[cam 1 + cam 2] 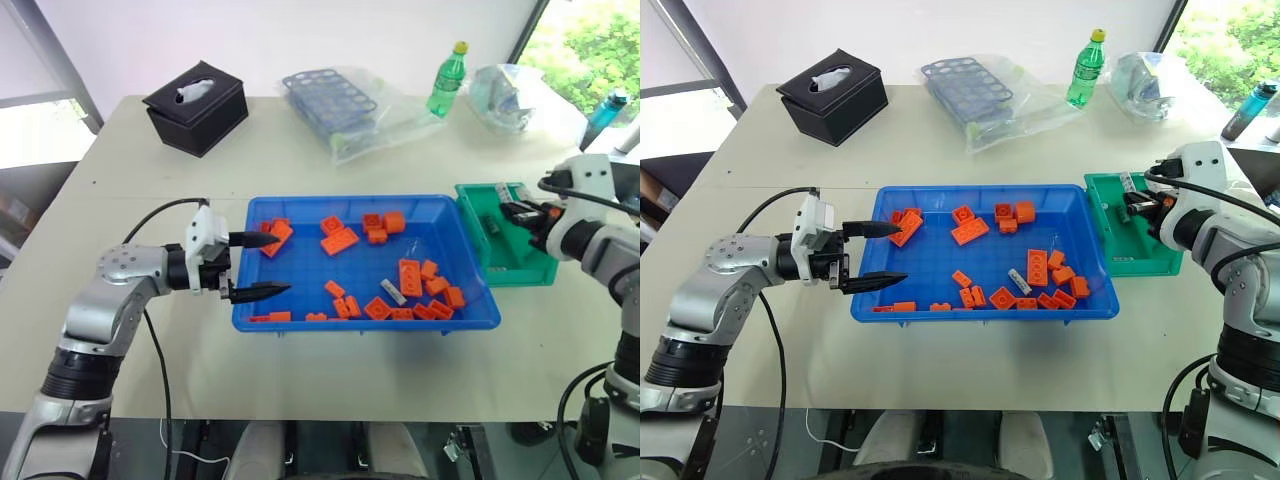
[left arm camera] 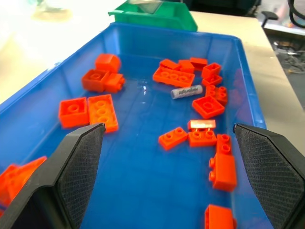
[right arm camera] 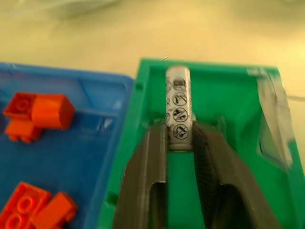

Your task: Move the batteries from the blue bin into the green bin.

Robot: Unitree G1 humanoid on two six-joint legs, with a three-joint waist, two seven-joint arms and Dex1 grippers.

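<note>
While the right gripper (image 3: 180, 138) hangs over the green bin (image 1: 478, 220), it is clenched on one battery (image 3: 177, 109), which stands out past its fingertips and points into the bin. This bin sits just beside the blue bin (image 1: 300, 318), touching its far right end or nearly so. The battery looks to be above the inside of the green bin and not yet lying on its floor, so I judge this carry almost finished; only the release is left. From the head views something dark lies inside the green bin near its left wall, but I cannot tell if it is a battery.

One more battery (image 2: 186, 91) lies flat on the floor of the blue bin, in the right half, among the orange bricks (image 1: 410, 276) and close to them. I see no other battery there, though a small one could hide under a brick. So at least one trip is left after this one.

The left gripper (image 1: 262, 266) is released, its two black fingers wide apart and holding nothing. It points across the left end of the blue bin, with the fingertips just over the rim, well apart from the battery that lies there. A brick (image 1: 277, 237) rests close to its upper fingertip.
</note>
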